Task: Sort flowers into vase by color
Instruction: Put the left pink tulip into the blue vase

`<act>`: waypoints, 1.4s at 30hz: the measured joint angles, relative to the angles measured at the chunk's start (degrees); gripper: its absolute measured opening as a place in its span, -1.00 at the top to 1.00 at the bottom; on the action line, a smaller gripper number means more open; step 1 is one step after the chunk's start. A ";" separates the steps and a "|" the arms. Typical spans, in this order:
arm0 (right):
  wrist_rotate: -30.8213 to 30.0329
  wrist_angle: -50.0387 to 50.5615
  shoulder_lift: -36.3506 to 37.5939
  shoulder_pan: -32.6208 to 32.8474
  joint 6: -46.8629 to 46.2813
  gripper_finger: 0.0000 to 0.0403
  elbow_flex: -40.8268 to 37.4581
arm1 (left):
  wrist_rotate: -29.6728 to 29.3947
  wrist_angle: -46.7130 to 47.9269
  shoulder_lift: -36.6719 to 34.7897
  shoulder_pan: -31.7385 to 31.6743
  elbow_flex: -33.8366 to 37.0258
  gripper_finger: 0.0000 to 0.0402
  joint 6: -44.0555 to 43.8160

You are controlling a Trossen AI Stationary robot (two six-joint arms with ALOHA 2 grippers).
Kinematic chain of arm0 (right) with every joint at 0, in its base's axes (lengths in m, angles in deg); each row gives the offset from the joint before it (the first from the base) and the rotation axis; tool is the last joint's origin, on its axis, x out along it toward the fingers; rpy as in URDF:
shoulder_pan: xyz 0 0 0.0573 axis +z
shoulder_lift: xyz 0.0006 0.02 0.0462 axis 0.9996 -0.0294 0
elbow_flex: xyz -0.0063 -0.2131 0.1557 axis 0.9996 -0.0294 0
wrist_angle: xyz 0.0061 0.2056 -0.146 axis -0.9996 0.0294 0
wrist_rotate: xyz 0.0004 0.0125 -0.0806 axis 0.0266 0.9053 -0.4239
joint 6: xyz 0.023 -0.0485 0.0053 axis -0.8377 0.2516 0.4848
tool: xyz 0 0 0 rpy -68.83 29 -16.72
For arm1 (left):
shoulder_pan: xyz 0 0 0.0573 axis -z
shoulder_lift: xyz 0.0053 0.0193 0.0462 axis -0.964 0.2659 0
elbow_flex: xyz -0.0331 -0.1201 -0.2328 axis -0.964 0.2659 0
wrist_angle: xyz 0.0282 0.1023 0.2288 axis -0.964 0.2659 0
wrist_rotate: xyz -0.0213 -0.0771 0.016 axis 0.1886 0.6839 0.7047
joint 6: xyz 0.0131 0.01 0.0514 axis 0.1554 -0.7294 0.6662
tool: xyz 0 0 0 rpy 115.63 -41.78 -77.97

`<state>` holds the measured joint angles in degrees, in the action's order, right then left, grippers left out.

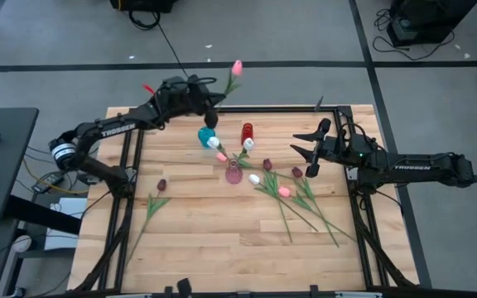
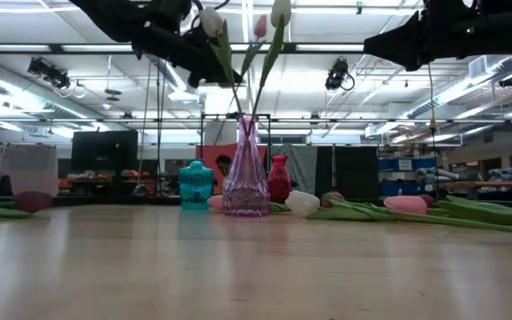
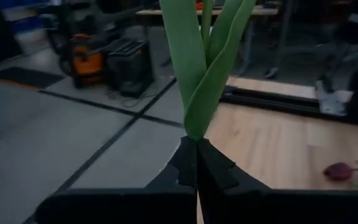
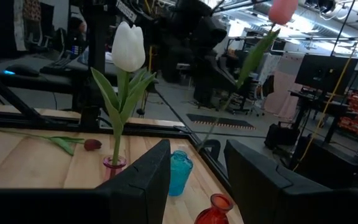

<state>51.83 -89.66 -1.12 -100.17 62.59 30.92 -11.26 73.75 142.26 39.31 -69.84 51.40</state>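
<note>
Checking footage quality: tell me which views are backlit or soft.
Low view: ceiling lights backlight both arms into silhouettes, and the pink vase stays sharp. Left wrist view: the left pincer, shut on a green stem, is dark, the room soft. High view: evenly lit.

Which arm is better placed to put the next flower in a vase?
Left. The left gripper is already shut on a pink tulip, raised close behind the vases. The right gripper hangs open and empty above the tulips lying on the table.

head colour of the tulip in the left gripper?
Pink. The held tulip rises from the left gripper; its head shows best in the high view.
</note>
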 joint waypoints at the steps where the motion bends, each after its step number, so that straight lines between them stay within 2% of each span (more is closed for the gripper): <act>1: -0.01 0.05 0.00 0.00 0.06 0.18 0.00 | 0.60 -0.10 0.53 0.00 0.00 1.00 -1.05; 7: -0.21 1.08 0.00 0.00 0.44 0.18 0.00 | 0.95 3.68 0.07 0.00 0.03 1.00 -2.89; 13: -2.11 2.42 0.00 -0.02 0.88 0.18 0.02 | 0.88 4.40 -4.70 0.02 0.09 1.00 -0.76; 19: -2.07 2.53 0.00 -0.02 0.70 0.18 0.02 | 0.30 4.22 -8.82 0.12 4.39 1.00 -2.89; 27: -2.05 2.44 0.00 -0.02 0.61 0.18 0.02 | -1.20 -7.14 -9.51 0.89 12.94 1.00 -5.10; 37: -2.05 2.47 0.00 -0.02 0.59 0.18 0.00 | -2.41 -9.84 -9.48 0.87 18.08 1.00 -5.24; 42: -2.05 2.48 0.00 -0.02 0.59 0.18 0.01 | -2.41 -11.34 -9.46 0.87 18.45 1.00 -6.36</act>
<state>49.78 -87.18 -1.12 -100.19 63.18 30.94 -13.67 62.42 132.80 40.19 -51.40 45.05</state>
